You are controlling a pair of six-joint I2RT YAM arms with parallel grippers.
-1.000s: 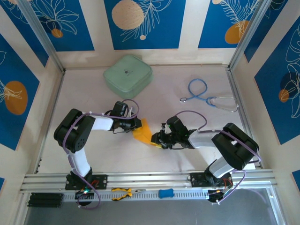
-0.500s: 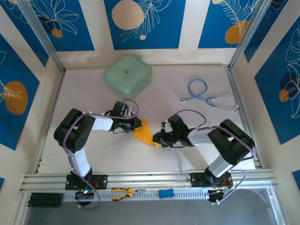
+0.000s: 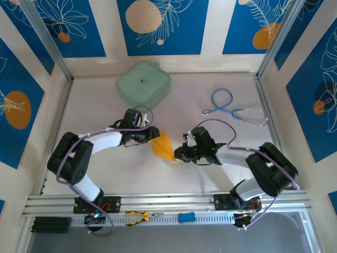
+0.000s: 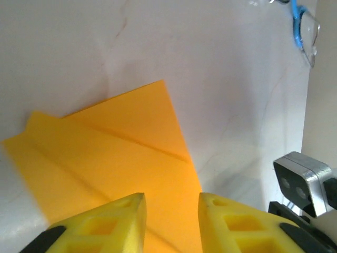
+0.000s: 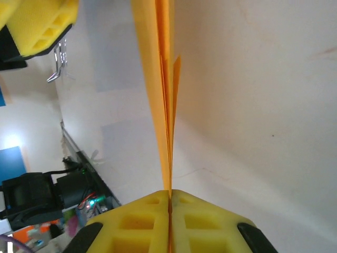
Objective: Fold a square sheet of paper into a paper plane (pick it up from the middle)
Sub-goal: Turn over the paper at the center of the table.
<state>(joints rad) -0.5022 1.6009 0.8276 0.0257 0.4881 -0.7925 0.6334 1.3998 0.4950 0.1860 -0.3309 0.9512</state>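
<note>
Paper [image 5: 160, 79] tight within right claw [image 5: 169, 196]

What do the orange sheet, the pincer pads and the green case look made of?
Orange sheet: thin matte paper; sharp creases, layered edges where the right pincer clamps it.
Pincer pads: matte yellow foam or soft rubber, probably; moulded square holes.
Green case: matte, rounded corners, maybe fabric-covered; unclear from above.

Right claw [image 5: 169, 196] pinched on orange paper [image 5: 160, 79], edge-on.
</note>
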